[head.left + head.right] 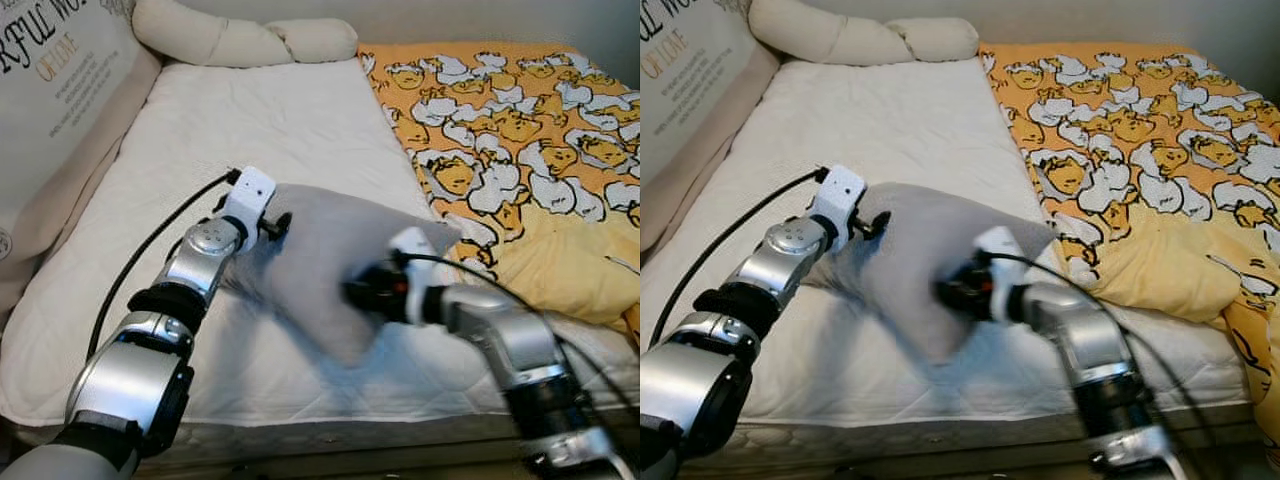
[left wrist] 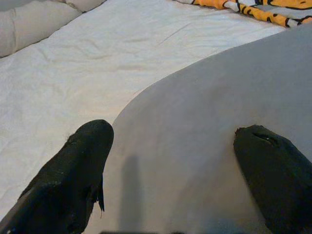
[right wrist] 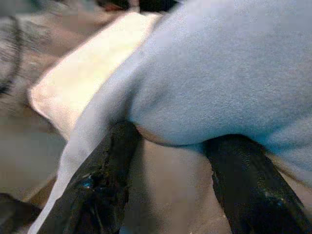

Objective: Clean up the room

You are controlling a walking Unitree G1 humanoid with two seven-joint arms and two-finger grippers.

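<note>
Tidying looks barely begun: both tools press a grey pillow (image 1: pixel 330 265) between them above the white mattress (image 1: pixel 250 130), left tool (image 2: pixel 173 180) and right tool (image 3: pixel 170 180) each spread against it. Duck-print blanket (image 1: pixel 520 130) remains rumpled.

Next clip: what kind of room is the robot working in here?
Most likely a bedroom. A bed with a bare white mattress takes up most of the view, an orange duck-print duvet is bunched on one side, and both grippers press a grey pillow between them.
</note>
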